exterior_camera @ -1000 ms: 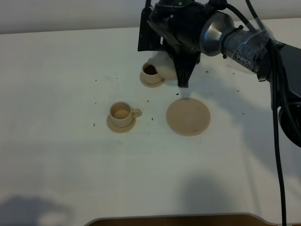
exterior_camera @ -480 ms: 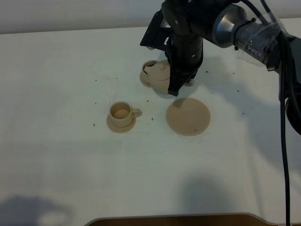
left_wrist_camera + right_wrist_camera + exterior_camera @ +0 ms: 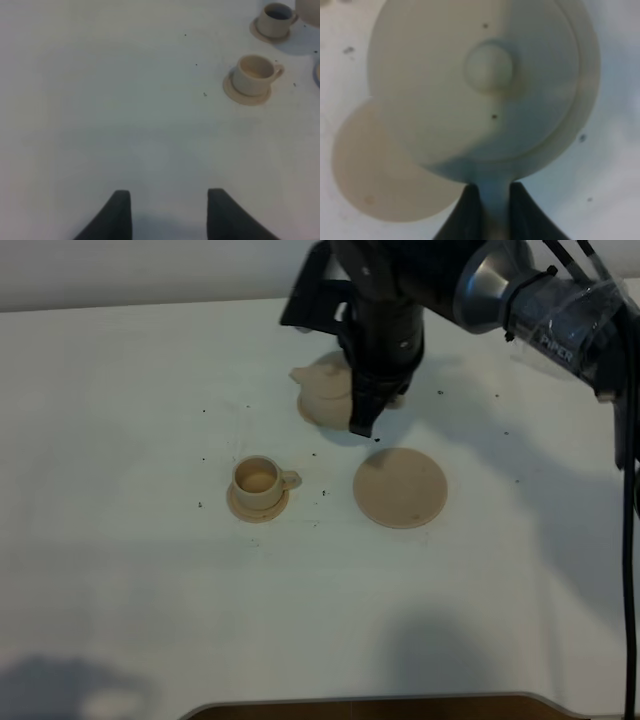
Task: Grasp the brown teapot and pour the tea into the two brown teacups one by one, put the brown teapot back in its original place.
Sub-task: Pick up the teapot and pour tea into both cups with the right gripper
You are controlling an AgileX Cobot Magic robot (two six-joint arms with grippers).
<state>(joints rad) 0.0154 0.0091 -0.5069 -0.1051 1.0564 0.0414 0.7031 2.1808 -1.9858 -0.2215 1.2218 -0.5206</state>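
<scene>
White table (image 3: 120, 590) is carrying 3 tan pieces directly on its top. 1 small saucer (image 3: 240, 511) is sitting left of middle, with a cup (image 3: 258, 478) standing on it. A 2nd small saucer (image 3: 259, 34) is sitting farther back, also bearing a cup (image 3: 276, 14); the high camera is barely showing that one. 1 big round saucer (image 3: 400, 487) is lying flat to the right of the near cup, apart from it. Dark specks (image 3: 199, 505) are lying scattered around all 3.
</scene>
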